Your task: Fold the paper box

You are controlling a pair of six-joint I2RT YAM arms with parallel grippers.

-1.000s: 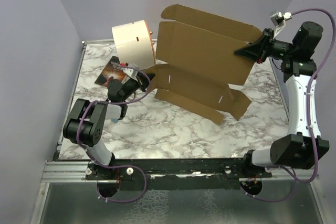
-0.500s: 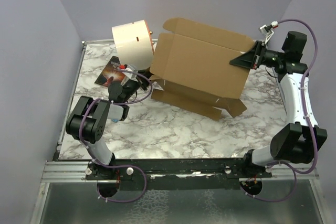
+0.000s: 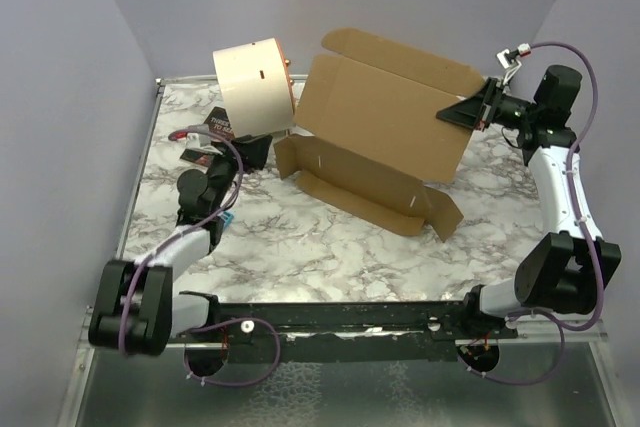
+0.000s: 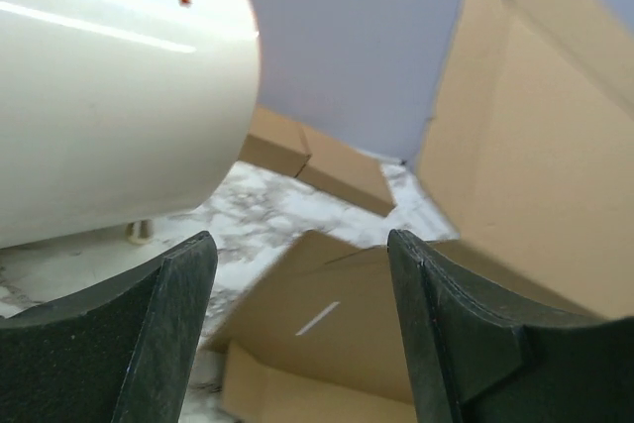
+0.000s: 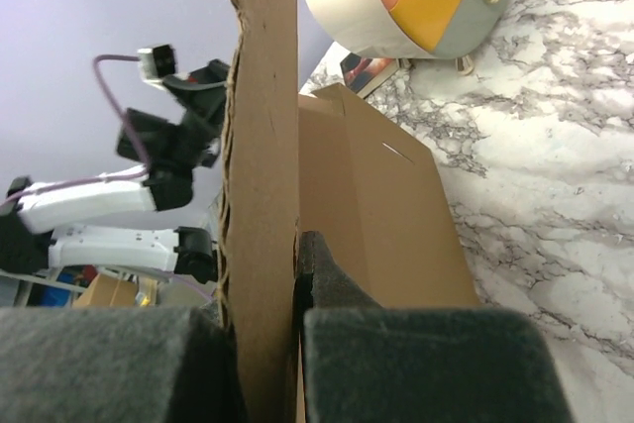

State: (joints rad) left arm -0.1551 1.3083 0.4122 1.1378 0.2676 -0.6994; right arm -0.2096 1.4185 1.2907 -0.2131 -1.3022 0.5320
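Observation:
The paper box [image 3: 378, 127] is a large brown cardboard die-cut standing tilted on the marble table, its main panel raised and a slotted lower flap [image 3: 350, 179] lying forward. My right gripper [image 3: 462, 112] is shut on the box's upper right edge; in the right wrist view the cardboard edge [image 5: 263, 175] runs between the pads of my right gripper [image 5: 287, 289]. My left gripper [image 3: 257, 152] stands open just left of the box's left flap, touching nothing. The left wrist view shows the slotted flap [image 4: 332, 314] ahead, between the spread fingers of my left gripper [image 4: 302, 319].
A cream cylindrical drum [image 3: 254, 87] lies on its side at the back left, close above my left gripper [image 4: 109, 96]. A dark booklet [image 3: 203, 134] lies under it. Two small brown boxes [image 4: 317, 158] sit behind. The marble table [image 3: 300, 237] ends at walls left and right.
My left gripper has opened, let go of the box's left flap and drawn back to the left. The lower flap has dropped forward. The right gripper keeps its grip.

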